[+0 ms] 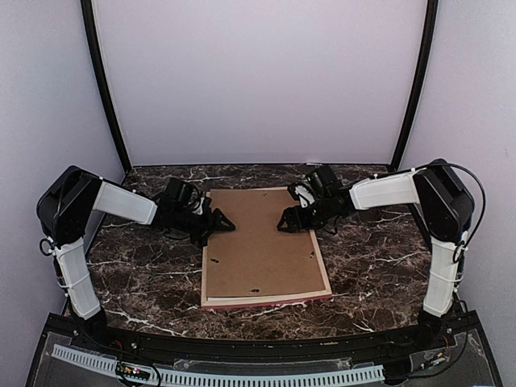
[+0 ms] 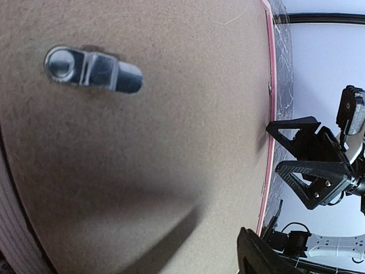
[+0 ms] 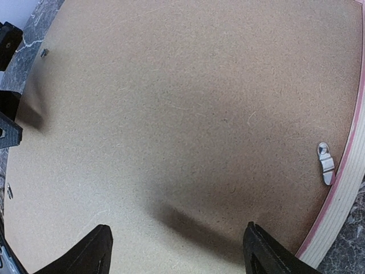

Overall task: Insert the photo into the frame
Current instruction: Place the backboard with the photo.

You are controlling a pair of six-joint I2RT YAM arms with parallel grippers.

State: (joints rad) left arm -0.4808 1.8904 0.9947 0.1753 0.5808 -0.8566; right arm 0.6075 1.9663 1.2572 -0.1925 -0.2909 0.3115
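The frame (image 1: 267, 301) lies face down on the marble table, its pink rim showing along the near and right edges. The brown hardboard backing (image 1: 260, 242) fills it. The photo is hidden. My left gripper (image 1: 218, 230) is open at the frame's left edge, low over the backing (image 2: 142, 160); only one finger (image 2: 259, 257) shows in the left wrist view. My right gripper (image 1: 286, 222) is open at the frame's right edge, its fingers spread above the backing (image 3: 182, 114) and holding nothing. The pink rim also shows in both wrist views (image 2: 268, 114) (image 3: 342, 188).
Small metal turn clips sit on the backing near its edges (image 2: 94, 68) (image 3: 325, 163). The dark marble tabletop (image 1: 145, 274) surrounds the frame. White walls and black posts (image 1: 105, 89) close the back and sides.
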